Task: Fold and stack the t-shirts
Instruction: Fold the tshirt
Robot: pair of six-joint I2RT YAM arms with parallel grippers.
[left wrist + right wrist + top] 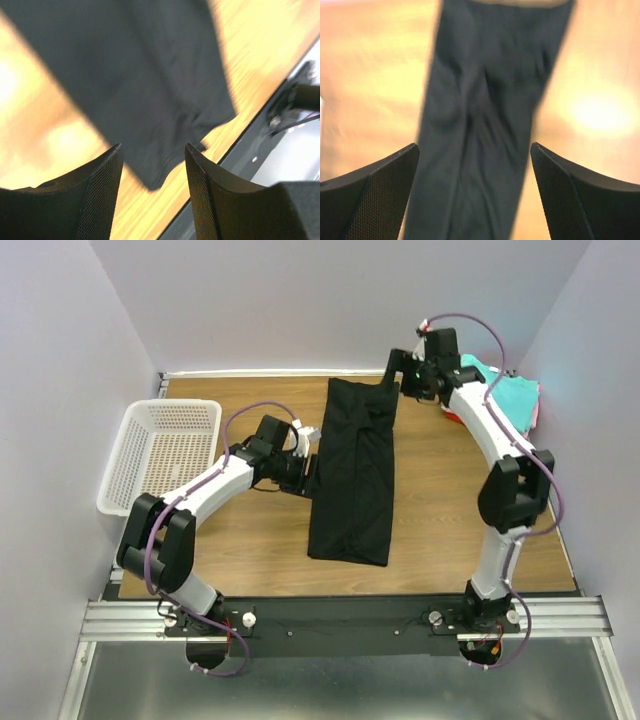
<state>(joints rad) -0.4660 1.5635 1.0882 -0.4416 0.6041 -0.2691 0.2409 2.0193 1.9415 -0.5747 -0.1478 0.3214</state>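
Black tee (pixel 352 475): long folded strip, middle of tabletop (pixel 250 540), running near to far;
Left hand (pixel 305 468): open, empty, at left edge;
Right hand (pixel 403 380): open, empty, over far end;
Risk: uneven grips likely to spill the fold

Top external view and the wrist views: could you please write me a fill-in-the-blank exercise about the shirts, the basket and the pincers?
1. The long folded t-shirt in the middle of the table is ____ in colour.
2. The white basket stands on the ____ side of the table.
3. The pile of t-shirts lies in the far ____ corner of the table.
4. The left pincer and the right pincer are both ____ and hold nothing.

Missing words: black; left; right; open.
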